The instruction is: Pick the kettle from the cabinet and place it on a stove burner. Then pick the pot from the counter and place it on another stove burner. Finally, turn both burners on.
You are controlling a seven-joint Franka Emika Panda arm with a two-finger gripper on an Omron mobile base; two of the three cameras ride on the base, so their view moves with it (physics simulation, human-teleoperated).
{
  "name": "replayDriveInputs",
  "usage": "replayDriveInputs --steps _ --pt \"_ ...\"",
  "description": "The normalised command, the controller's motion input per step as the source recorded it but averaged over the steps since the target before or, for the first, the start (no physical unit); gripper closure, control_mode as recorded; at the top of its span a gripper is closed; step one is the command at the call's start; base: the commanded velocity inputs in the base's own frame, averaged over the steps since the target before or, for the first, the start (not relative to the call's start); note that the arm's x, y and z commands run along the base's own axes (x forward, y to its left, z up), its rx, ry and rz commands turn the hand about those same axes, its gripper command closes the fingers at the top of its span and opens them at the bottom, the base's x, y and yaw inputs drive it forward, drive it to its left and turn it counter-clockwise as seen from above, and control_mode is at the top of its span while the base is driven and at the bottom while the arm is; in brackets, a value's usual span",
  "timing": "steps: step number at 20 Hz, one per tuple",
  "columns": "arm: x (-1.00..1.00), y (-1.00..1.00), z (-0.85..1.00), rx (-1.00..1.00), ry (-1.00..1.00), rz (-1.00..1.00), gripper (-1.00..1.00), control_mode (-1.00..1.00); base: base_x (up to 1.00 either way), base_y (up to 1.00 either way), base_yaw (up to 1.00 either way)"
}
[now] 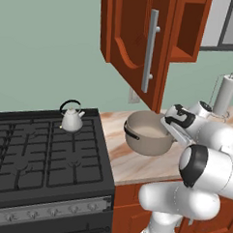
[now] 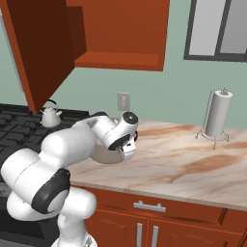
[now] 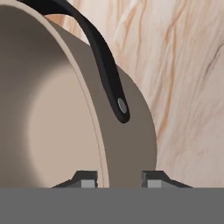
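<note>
Grey-beige metal of the pot (image 3: 65, 109) crowds the hand view, and the reason is plain: the pincer (image 3: 119, 179) has one fingertip (image 3: 87, 179) inside the rim and the other outside the wall, so the thin wall stands between them. The tips are spread just wider than the wall. Whether they already press on it I cannot tell, as a narrow gap seems to remain on the outer side. A black loop handle (image 3: 103, 65) sticks out from the outer wall just beside the grip point. Taking the rim rather than that thin loop probably gives a steadier hold on so wide a vessel.

From the left base view the pot (image 1: 144, 134) stands on the marble-look surface (image 1: 135, 165) near its left edge, just beside the black range, with the white arm (image 1: 204, 142) reaching in from the right. The kettle (image 1: 71, 118) already sits on a rear burner (image 1: 74, 130) by the range's back right corner, so the first placement looks done. The cabinet (image 1: 137, 37) door hangs open above. A paper towel stand (image 2: 217, 116) waits well apart, toward the surface's back right.

Next would be closing and lifting toward a free burner (image 1: 19, 166). A rim pinch may let the pot tilt.
</note>
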Motion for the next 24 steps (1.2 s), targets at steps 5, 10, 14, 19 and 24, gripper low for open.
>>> replayDriveInputs --steps 5,10,14,19,24 --pt "0.0 0.0 -0.17 0.0 0.04 0.0 1.0 -1.0 0.0 0.0 0.0" --pt "0.0 0.0 -0.03 0.0 0.0 0.0 1.0 -1.0 0.0 0.0 0.0" --pt "-0.02 0.0 0.0 0.0 0.0 0.0 1.0 -1.0 0.0 0.0 0.0" --pt "-0.15 -0.01 0.05 0.0 -0.02 -0.02 1.0 -1.0 0.0 0.0 0.0" --pt "-0.21 0.0 0.15 -0.01 -0.02 -0.02 1.0 -1.0 0.0 0.0 0.0"
